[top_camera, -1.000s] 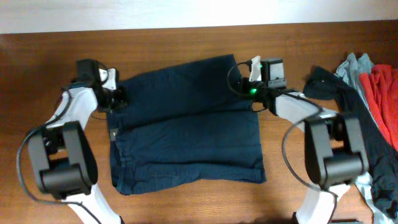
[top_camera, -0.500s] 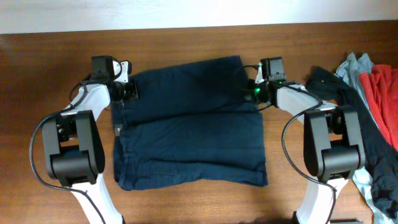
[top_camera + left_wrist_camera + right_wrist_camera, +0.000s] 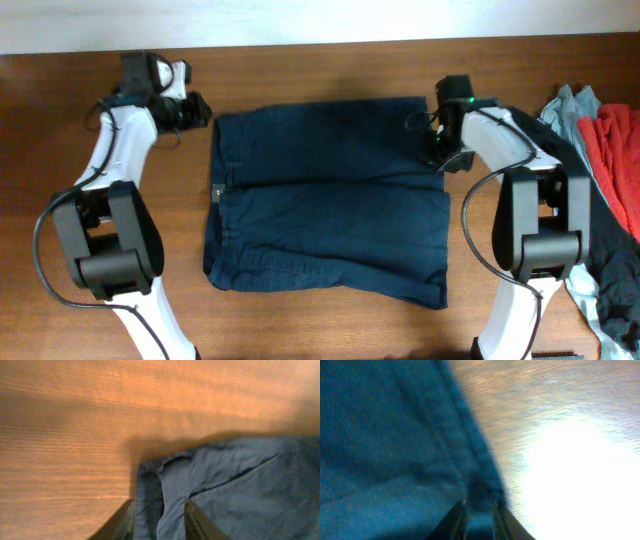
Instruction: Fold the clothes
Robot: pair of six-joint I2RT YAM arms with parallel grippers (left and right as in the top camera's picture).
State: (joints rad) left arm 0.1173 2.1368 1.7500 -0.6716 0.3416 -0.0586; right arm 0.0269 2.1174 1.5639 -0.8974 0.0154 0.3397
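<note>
Shorts (image 3: 330, 215) lie flat on the counter (image 3: 300, 75), long axis left to right, spreading nearward from both arms. At their right edge the right fingers (image 3: 438, 152) straddle the hem, barely apart; gripping or not, I cannot tell. Farther back, the left fingers (image 3: 196, 108) stand parted, released, just beside the far-left corner.

Both wrist views are blurred, with white glare on the table (image 3: 575, 465) in the right one.
</note>
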